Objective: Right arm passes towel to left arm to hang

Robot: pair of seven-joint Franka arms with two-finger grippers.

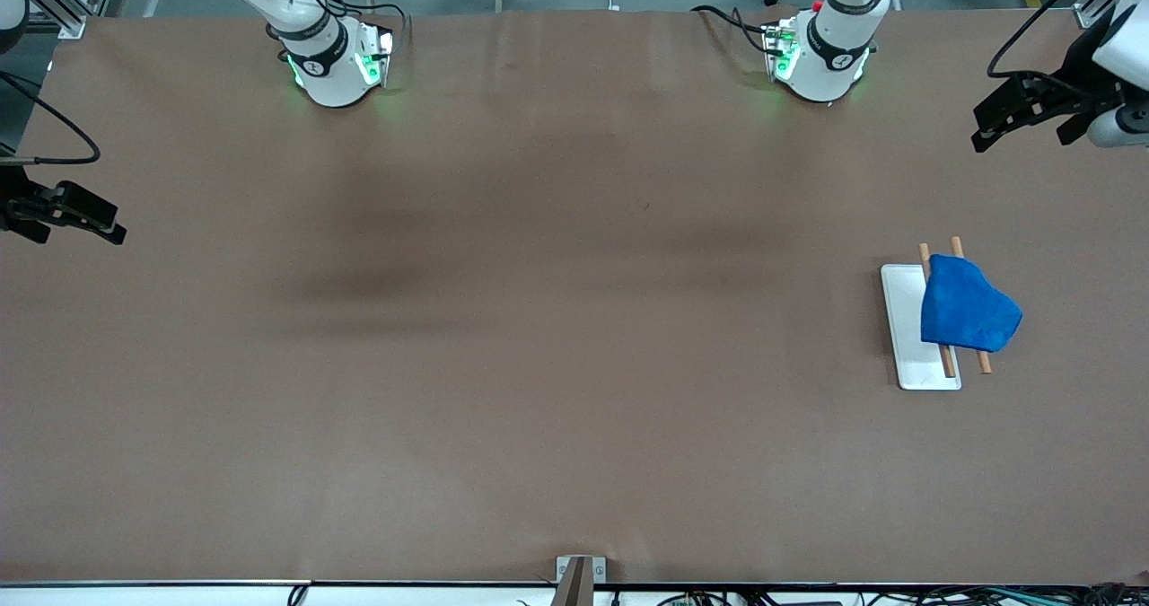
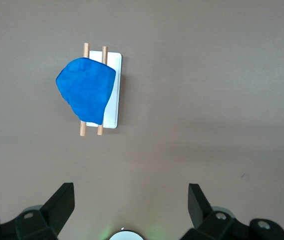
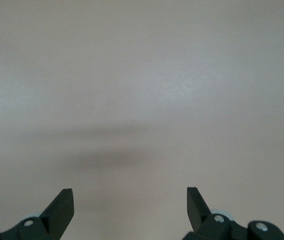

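The blue towel [image 1: 968,314] hangs draped over the two wooden rods [image 1: 985,362] of a small rack with a white base [image 1: 907,337], toward the left arm's end of the table. It also shows in the left wrist view [image 2: 87,89]. My left gripper [image 1: 1023,130] is open and empty, up in the air over the table's edge at that end, apart from the towel; its wrist view [image 2: 131,195] looks down on the rack. My right gripper [image 1: 76,229] is open and empty over the table's other end; its wrist view [image 3: 130,197] shows only bare table.
The left arm's base [image 1: 821,49] with its red knob and the right arm's base [image 1: 337,63] stand along the table's edge farthest from the front camera. A small metal bracket [image 1: 580,570] sits at the edge nearest that camera. The brown table [image 1: 539,319] bears nothing else.
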